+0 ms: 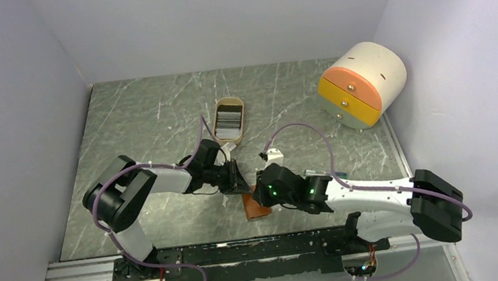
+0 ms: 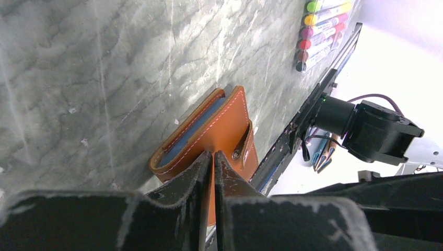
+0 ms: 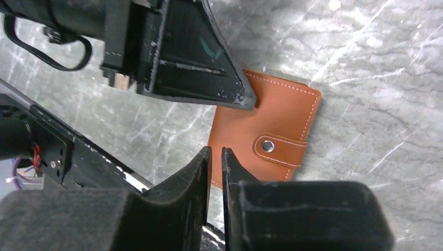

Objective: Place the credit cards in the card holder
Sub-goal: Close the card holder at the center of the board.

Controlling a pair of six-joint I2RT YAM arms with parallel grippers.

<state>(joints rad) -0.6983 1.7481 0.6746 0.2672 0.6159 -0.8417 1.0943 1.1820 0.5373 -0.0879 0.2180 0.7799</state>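
The brown leather card holder (image 1: 256, 206) lies folded on the table near the front rail. Its strap is over the edge and the snap button (image 3: 268, 146) faces up. In the left wrist view the card holder (image 2: 219, 130) gapes slightly and a light blue card edge (image 2: 189, 135) shows inside. My left gripper (image 2: 213, 154) is shut and empty, its tips on or just over the holder's cover. My right gripper (image 3: 216, 151) is slightly open and empty, over the holder's near edge. Grey-white cards (image 1: 228, 120) lie stacked in a tan tray at the table's middle.
The tan tray (image 1: 229, 104) stands behind the grippers. A round cream container with orange and yellow drawers (image 1: 361, 84) stands at the back right. Coloured pens (image 2: 321, 31) lie by the front rail (image 1: 259, 248). Both grippers crowd over the holder, nearly touching.
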